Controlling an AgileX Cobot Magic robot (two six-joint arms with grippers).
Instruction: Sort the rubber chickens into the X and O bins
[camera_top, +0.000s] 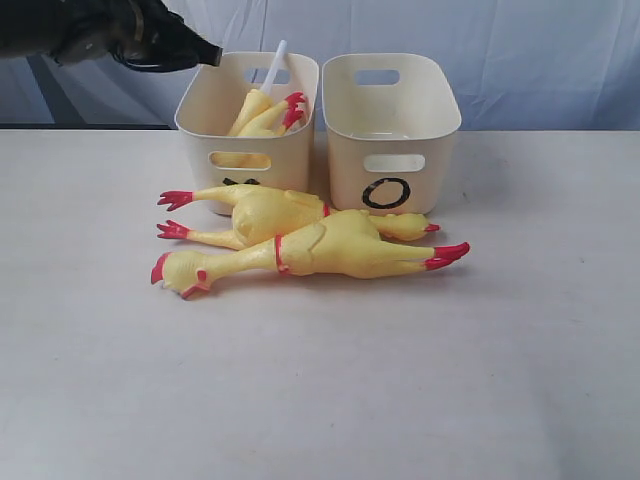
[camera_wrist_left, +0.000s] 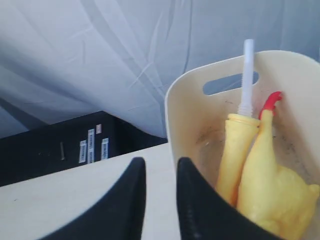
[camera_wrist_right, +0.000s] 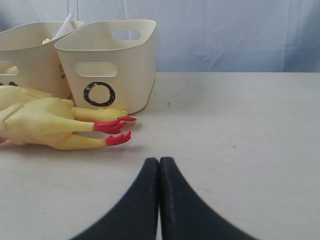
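Yellow rubber chickens (camera_top: 340, 248) lie by the O bin (camera_top: 440, 150); left pincer (camera_wrist_left: 161, 164) gapes empty.

The left arm (camera_top: 100, 35) reaches in from the upper left of the scene, held up in the air, dark and a little blurred. The left gripper (camera_wrist_left: 160, 167) has its two black fingers parted, with nothing between them. The right gripper (camera_wrist_right: 159, 162) is held up in the air, its fingers pressed flat together and empty.
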